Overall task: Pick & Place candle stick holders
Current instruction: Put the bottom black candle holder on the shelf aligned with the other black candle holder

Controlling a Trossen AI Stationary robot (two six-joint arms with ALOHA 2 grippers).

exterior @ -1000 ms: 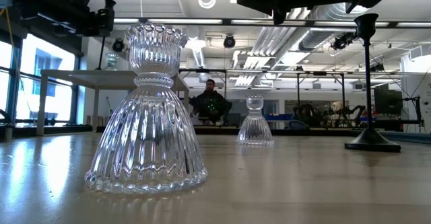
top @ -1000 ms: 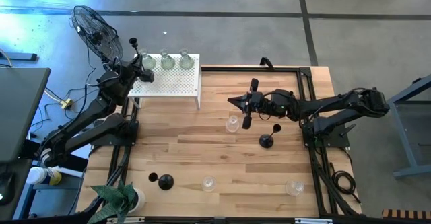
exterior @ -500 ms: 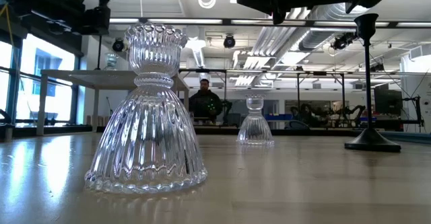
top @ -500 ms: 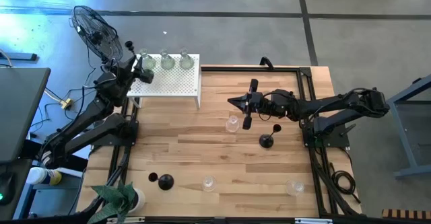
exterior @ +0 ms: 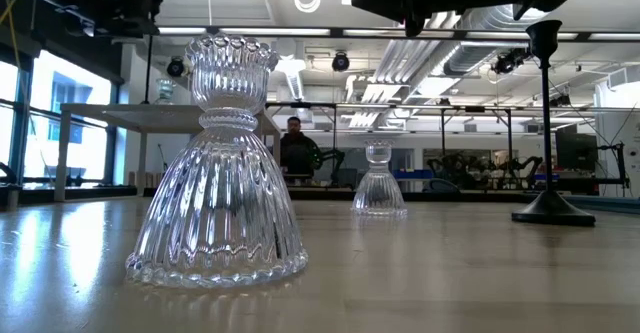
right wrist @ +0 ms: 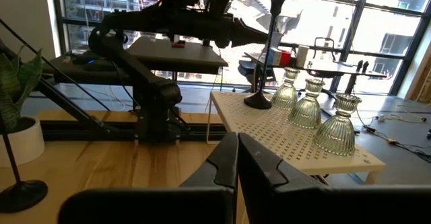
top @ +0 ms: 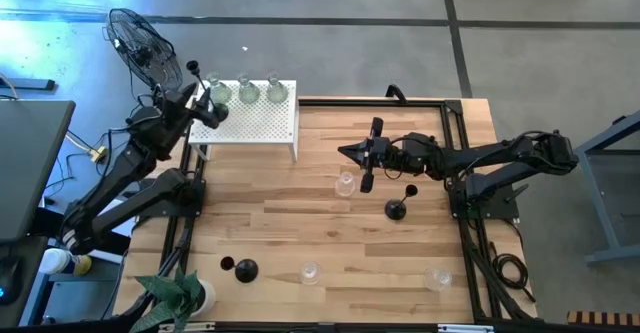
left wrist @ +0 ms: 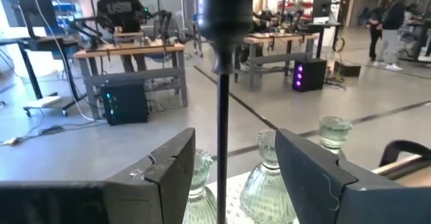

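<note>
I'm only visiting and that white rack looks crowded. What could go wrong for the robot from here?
1. The left tool stands open around the thin stem of the tall black holder on the white stand. Backing away carelessly could tip it.
2. Three glass holders stand right beside it, so a falling holder might knock them.
3. The right tool, shut and empty, hangs over the glass holder mid-table.
</note>
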